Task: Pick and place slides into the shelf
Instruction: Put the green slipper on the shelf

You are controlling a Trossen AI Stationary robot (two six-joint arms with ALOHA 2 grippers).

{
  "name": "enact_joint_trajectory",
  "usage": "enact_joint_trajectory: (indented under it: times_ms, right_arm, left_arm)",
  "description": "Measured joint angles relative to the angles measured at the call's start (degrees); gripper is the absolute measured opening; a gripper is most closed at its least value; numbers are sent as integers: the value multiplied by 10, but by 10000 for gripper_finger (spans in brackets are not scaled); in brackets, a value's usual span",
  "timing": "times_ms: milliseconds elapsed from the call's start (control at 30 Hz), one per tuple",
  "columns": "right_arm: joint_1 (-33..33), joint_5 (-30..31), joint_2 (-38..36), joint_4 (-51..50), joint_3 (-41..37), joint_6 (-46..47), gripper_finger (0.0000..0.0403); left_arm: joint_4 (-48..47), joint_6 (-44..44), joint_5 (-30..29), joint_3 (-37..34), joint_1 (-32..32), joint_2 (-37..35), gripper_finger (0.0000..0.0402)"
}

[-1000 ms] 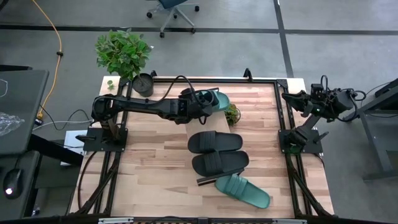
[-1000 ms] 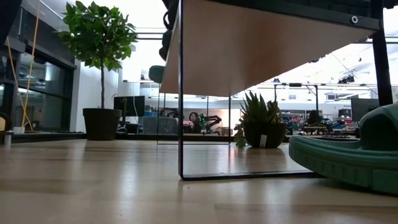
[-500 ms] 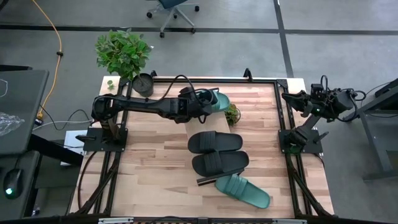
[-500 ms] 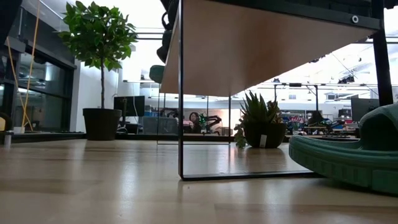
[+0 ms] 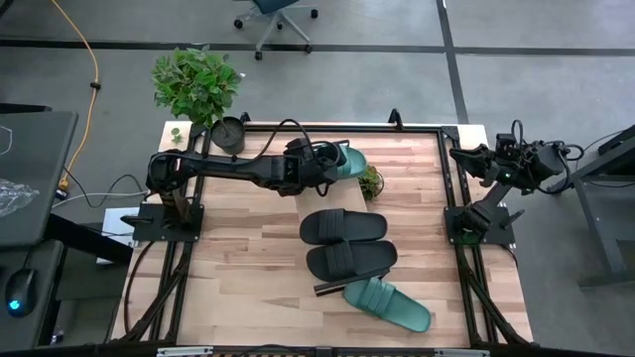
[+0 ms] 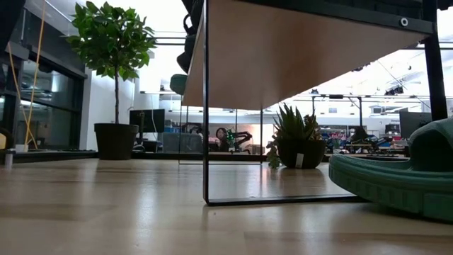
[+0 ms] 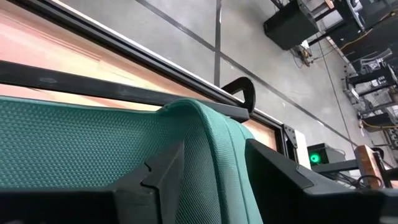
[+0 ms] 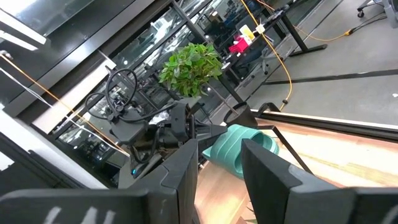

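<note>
Butcher-block planks cover the table (image 5: 238,278), framed by a dark metal rail, with grey floor, a leafy potted plant (image 5: 196,84) at the far-left corner and an office chair (image 5: 276,18) beyond. Toward the far edge the left gripper (image 5: 322,164) sits at a teal slide (image 5: 349,159) that lies on the shelf (image 5: 308,203), a light-wood plank whose underside and thin dark leg fill the low view. From the left wrist the two dark fingers (image 7: 155,180) straddle the slide's ribbed strap with a gap on at least one side, so the jaws look parted and probably only loosely against the strap rather than clamping it; I cannot tell whether they still touch it. This reads as the release of that slide, and doing it well means opening fully and lifting straight up clear of the strap before pulling back, so the fingers do not drag the sandal off the plank. The slide's toe lies near the shelf's far end and close to the table rail, which leaves little margin there. A small succulent (image 5: 370,182) stands just beside the shelf. Two black slides (image 5: 342,226) lie side by side mid-table, and the second teal slide (image 5: 389,303) is near the front edge. The right gripper (image 5: 474,159) waits folded at the right rail, its fingers (image 8: 180,168) apart and empty, well clear of the work.
</note>
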Motion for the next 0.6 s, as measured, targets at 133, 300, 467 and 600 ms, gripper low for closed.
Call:
enact_joint_trajectory:
  times_ms: [133, 300, 467, 600]
  right_arm:
    - [0, 0, 0, 0, 0, 0, 113]
    - [0, 0, 0, -1, 0, 0, 113]
    - [0, 3, 0, -4, 0, 0, 113]
    - [0, 4, 0, -5, 0, 0, 113]
  left_arm:
    - [-5, 6, 0, 0, 0, 0, 159]
    - [-17, 22, -2, 1, 0, -11, 159]
    - [-40, 50, -11, 0, 0, -35, 159]
    - [-50, 91, -9, 0, 0, -60, 159]
